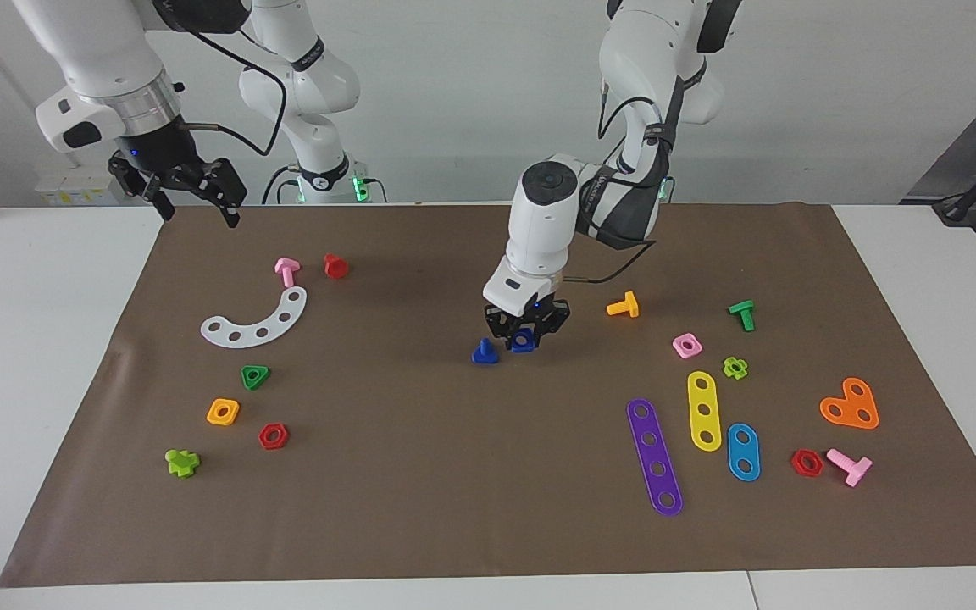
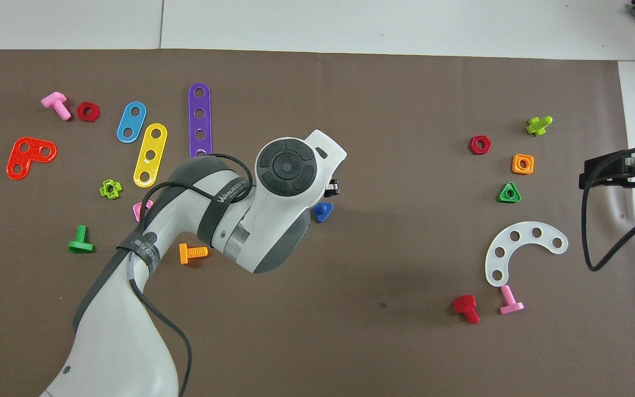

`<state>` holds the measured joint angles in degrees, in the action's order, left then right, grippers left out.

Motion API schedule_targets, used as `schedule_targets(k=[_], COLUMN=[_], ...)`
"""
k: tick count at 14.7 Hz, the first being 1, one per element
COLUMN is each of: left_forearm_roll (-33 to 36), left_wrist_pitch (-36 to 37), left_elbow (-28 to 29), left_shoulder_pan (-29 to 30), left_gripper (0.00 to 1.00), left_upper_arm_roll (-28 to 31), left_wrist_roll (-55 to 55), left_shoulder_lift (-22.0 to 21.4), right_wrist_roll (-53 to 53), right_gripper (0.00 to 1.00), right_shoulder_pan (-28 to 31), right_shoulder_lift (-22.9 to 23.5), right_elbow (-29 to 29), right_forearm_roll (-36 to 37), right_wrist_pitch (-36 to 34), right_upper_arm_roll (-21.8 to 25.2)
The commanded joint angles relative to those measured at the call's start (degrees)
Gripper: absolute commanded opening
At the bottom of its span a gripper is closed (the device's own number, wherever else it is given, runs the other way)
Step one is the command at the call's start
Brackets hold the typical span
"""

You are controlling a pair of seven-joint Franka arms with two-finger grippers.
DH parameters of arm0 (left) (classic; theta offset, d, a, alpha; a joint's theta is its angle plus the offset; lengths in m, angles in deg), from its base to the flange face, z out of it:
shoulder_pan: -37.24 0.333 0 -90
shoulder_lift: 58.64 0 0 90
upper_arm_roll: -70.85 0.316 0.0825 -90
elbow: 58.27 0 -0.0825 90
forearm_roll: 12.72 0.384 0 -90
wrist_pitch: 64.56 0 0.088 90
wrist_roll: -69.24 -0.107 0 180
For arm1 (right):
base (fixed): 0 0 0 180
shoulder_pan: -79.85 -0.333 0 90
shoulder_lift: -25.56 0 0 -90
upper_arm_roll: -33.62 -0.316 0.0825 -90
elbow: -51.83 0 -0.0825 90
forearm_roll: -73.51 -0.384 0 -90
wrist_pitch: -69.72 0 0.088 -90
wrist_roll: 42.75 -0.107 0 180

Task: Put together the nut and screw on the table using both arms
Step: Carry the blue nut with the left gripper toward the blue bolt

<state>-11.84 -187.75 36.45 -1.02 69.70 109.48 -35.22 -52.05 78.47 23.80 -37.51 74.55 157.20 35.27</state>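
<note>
The left tool [image 1: 525, 341], clenched on the small dark-blue plastic nut [image 1: 524, 340] at frame centre, hangs beside the upright dark-blue triangular-headed plastic screw [image 1: 485, 352], threading not yet done, while the right tool [image 1: 191, 188] waits released at upper left.

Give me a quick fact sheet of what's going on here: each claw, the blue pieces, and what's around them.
left claw: shut on the blue nut, low over the brown mat, beside the blue screw
blue screw: stands on its head at mid-mat, shaft up, untouched
right claw: open, empty, waits raised at the right arm's end of the table
nearest other piece: orange bolt, lying toward the left arm's end
stage: nut not yet on the screw
</note>
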Motion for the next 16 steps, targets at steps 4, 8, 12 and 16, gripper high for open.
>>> schedule_targets(k=[4,8,12,16], left_forearm_roll=[0.53,0.53,0.53,0.62], left_wrist_pitch=[-2.31,-3.72,-4.43,-4.43], left_elbow=[-1.73,-1.47,-1.21,-0.24], left_shoulder_pan=[-2.52,-2.61,-2.96,-3.22], left_gripper=[0.13,0.13,0.12,0.11], left_upper_arm_roll=[1.06,1.06,1.06,1.06], left_wrist_roll=[2.29,2.38,2.47,2.47], left_shoulder_lift=[2.68,3.3,3.3,3.3], right_wrist_roll=[1.48,1.48,1.48,1.48], right_gripper=[1.0,1.0,1.0,1.0], right_shoulder_pan=[0.33,0.33,0.33,0.33], right_shoulder_lift=[-0.79,-0.79,-0.79,-0.79], right_elbow=[-0.49,-0.49,-0.49,-0.49], right_forearm_roll=[-0.43,-0.43,-0.43,-0.43], right_wrist_pitch=[-0.56,-0.56,-0.56,-0.56], right_upper_arm_roll=[-0.24,-0.24,-0.24,-0.24])
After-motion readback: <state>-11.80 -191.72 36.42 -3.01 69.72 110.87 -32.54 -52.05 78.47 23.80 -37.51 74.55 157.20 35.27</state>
